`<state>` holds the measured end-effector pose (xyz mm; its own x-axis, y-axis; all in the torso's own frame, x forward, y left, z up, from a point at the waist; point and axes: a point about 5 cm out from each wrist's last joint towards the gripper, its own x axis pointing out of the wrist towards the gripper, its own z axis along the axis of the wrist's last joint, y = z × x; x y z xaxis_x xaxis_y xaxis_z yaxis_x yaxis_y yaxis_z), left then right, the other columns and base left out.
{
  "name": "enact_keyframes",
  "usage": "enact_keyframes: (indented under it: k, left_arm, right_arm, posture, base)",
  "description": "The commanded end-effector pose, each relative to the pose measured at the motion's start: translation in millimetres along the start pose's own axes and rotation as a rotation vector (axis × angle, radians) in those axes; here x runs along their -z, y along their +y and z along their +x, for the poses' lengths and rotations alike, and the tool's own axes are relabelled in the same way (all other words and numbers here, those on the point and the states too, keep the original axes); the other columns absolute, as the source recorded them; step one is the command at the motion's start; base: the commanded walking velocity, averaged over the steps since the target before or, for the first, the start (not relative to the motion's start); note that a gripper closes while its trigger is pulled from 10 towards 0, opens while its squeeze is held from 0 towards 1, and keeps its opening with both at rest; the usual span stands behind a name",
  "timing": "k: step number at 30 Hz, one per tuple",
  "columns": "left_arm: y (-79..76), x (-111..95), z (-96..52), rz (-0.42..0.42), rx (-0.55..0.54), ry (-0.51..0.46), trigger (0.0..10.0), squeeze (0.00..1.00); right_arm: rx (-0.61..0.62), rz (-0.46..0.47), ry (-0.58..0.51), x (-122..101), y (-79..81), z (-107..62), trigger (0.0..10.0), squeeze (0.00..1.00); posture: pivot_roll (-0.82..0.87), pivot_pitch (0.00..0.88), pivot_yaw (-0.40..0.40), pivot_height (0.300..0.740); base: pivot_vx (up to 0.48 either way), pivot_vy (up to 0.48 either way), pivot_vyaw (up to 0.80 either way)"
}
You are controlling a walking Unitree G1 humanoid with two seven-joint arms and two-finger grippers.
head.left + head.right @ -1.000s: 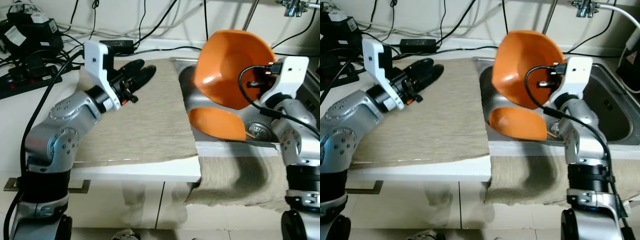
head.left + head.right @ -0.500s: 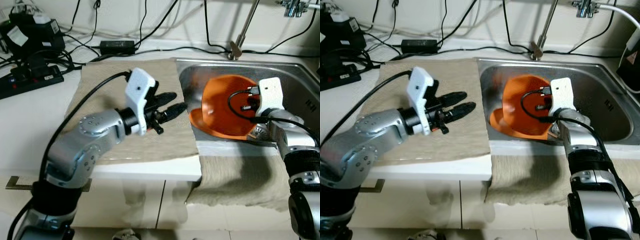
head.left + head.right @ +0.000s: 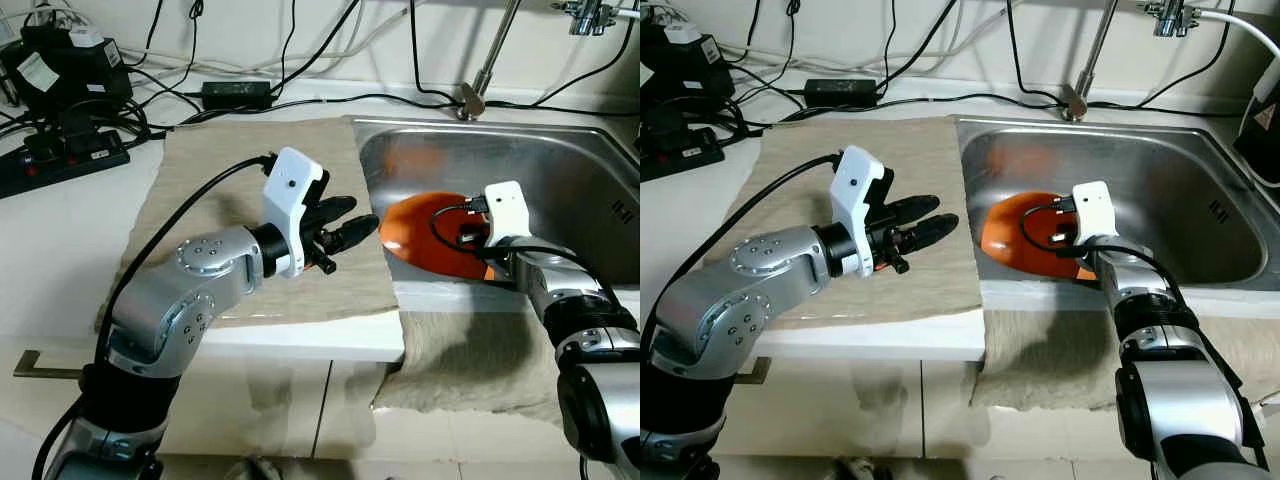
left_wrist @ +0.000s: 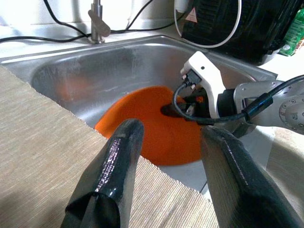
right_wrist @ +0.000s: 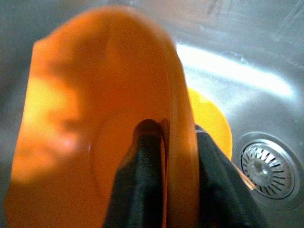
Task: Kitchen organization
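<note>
Right gripper: down inside the sink, fingers clamped on the rim of the orange bowl, one finger on each face of its wall.
Orange bowl: low in the basin at its near-left part, tipped on edge against the front wall; a second orange piece lies beneath it, touching or nearly so.
Left gripper: held above the cloth, its fingers spread apart and pointing toward the sink, holding nothing; fingertips reach about to the cloth's right edge.
Sink: steel basin; its far and right parts lie bare, with the drain near the bowl.
Sink edge: the left rim runs along the cloth's right edge; the front rim sits just beside the right wrist.
Cloth: beige, flat on the counter left of the sink, bare around the left gripper.
Second cloth: drapes over the counter front below the sink.
Counter's far left: power strip and cables, well apart from both grippers.
Faucet: stands at the back rim.
</note>
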<state>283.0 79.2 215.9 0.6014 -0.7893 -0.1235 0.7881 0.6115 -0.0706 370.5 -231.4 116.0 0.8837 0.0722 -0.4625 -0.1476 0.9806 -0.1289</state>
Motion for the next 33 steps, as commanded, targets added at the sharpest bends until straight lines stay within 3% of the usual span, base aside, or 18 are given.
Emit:
enact_keyframes:
  k: [1,12,13,16,17,18,21,22,24,27,28,30,33]
  left_arm:
    - [-1.6,-0.8,1.6,0.004,0.002,0.013,10.0,0.0]
    - [5.4,-2.5,-3.3,0.015,-0.032,0.015,10.0,0.0]
    - [7.6,-3.5,-4.5,0.018,-0.046,0.008,10.0,0.0]
    - [9.9,-4.6,-5.9,0.02,-0.064,-0.001,10.0,0.0]
    - [13.9,-10.9,-8.6,0.038,-0.104,-0.059,10.0,0.0]
    - [20.1,-19.5,-14.9,0.047,-0.176,-0.146,10.0,0.0]
    - [24.1,-24.5,-23.0,0.052,-0.229,-0.211,10.0,0.0]
    - [24.1,-24.5,-23.0,0.052,-0.229,-0.211,10.0,0.0]
    - [27.8,-24.7,-31.5,0.031,-0.284,-0.246,10.0,0.0]
    - [36.0,-21.4,-48.4,0.093,-0.428,-0.305,10.0,0.0]
    - [36.0,-21.4,-48.4,0.093,-0.428,-0.305,10.0,0.0]
    - [37.0,-18.7,-61.0,0.058,-0.521,-0.378,10.0,0.0]
    - [35.6,-17.9,-63.0,0.046,-0.528,-0.391,10.0,0.0]
  right_arm:
    - [0.01,0.006,-0.035,-9.9,-4.2,-0.4,10.0,1.0]
    - [0.077,-0.128,-0.077,-29.0,-20.9,-5.5,10.0,1.0]
    - [0.066,-0.11,-0.103,-34.1,-21.8,-6.6,10.0,0.0]
    - [0.048,-0.082,-0.141,-40.0,-22.3,-8.1,10.0,0.0]
    - [0.008,-0.041,-0.245,-52.8,-18.5,-11.3,10.0,0.0]
    - [-0.052,0.012,-0.429,-73.2,-11.9,-20.7,10.0,0.0]
    - [-0.082,0.026,-0.577,-87.8,-4.3,-34.1,10.0,0.0]
    - [-0.082,0.026,-0.577,-87.8,-4.3,-34.1,10.0,0.0]
    - [-0.11,0.05,-0.676,-95.9,6.2,-48.8,10.0,0.0]
    - [-0.144,0.071,-0.856,-104.8,37.0,-81.4,10.0,0.03]
    - [-0.144,0.071,-0.856,-104.8,37.0,-81.4,10.0,0.03]
    - [-0.197,0.123,-0.946,-101.6,63.9,-106.1,10.0,0.02]
    - [-0.216,0.146,-0.961,-99.9,69.7,-111.7,10.0,0.02]
  posture:
    - [-0.04,0.0,-0.021,0.74]
    - [-0.04,0.0,-0.02,0.74]
    - [-0.04,0.0,-0.021,0.74]
    - [-0.04,0.0,-0.026,0.74]
    - [-0.04,0.0,-0.026,0.74]
    - [-0.04,0.0,-0.026,0.74]
    - [-0.04,0.0,-0.02,0.74]
    - [-0.04,0.0,-0.02,0.74]
    - [-0.04,0.0,-0.014,0.74]
    - [-0.05,0.0,-0.003,0.74]
    - [-0.05,0.0,-0.003,0.74]
    - [-0.06,0.0,0.004,0.74]
    - [-0.06,0.0,0.004,0.74]
  base:
    - [0.0,0.0,0.0]
    - [0.0,0.0,0.0]
    - [0.0,0.0,0.0]
    - [0.0,0.0,0.0]
    - [0.0,0.0,0.0]
    - [0.0,0.0,0.0]
    - [0.0,0.0,0.0]
    - [0.0,0.0,0.0]
    - [0.0,0.0,0.0]
    - [0.0,0.0,0.8]
    - [0.0,0.0,0.8]
    - [0.0,0.0,0.8]
    - [0.0,0.0,0.8]
